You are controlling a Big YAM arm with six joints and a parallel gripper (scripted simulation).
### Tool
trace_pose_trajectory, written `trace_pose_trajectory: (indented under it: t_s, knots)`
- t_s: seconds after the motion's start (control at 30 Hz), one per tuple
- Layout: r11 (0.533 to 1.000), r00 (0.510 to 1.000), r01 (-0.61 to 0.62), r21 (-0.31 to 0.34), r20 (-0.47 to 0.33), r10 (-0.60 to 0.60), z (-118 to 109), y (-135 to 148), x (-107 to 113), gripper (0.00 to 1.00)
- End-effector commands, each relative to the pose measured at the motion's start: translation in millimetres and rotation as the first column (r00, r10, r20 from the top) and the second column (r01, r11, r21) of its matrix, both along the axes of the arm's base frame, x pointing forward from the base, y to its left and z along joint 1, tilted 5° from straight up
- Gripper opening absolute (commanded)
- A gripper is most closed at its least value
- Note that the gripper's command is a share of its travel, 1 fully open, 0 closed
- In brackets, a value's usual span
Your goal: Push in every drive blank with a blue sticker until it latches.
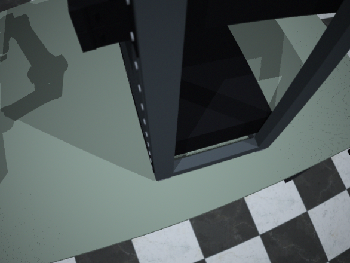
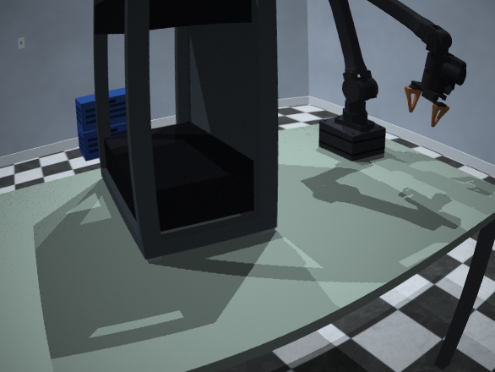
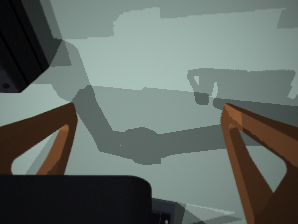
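The dark rack (image 2: 186,127) stands upright on the grey-green table, seen from its rear and side in the exterior view; a black unit (image 2: 182,177) sits in its bottom. It also fills the top view (image 1: 191,89), where a black block (image 1: 98,24) juts out at the upper left beside the rail with white holes. No blue sticker shows in any view; the drive fronts are hidden. My gripper (image 2: 426,106) is open and empty, high above the table at the right, well apart from the rack. The wrist view shows its orange fingers wide apart over bare table.
The arm's base (image 2: 351,137) stands on the table behind and right of the rack. A blue crate stack (image 2: 99,123) stands on the checkered floor behind the rack. The table's curved front edge (image 2: 380,292) runs near the rack's foot.
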State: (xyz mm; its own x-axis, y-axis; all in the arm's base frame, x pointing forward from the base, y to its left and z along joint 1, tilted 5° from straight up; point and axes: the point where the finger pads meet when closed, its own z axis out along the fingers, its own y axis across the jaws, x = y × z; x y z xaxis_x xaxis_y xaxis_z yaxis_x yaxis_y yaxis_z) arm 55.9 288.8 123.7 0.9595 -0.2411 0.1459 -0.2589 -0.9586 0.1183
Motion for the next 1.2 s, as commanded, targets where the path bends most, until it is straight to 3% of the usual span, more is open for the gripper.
trace_pose_trajectory:
  t_s: [0.0, 1.17]
  knots:
    - [1.000, 1.000, 0.000, 0.008, 0.001, 0.000, 2.6, 2.0, 0.2, 1.00]
    - [1.000, 1.000, 0.000, 0.030, 0.003, 0.000, 9.7, 10.2, 1.2, 1.00]
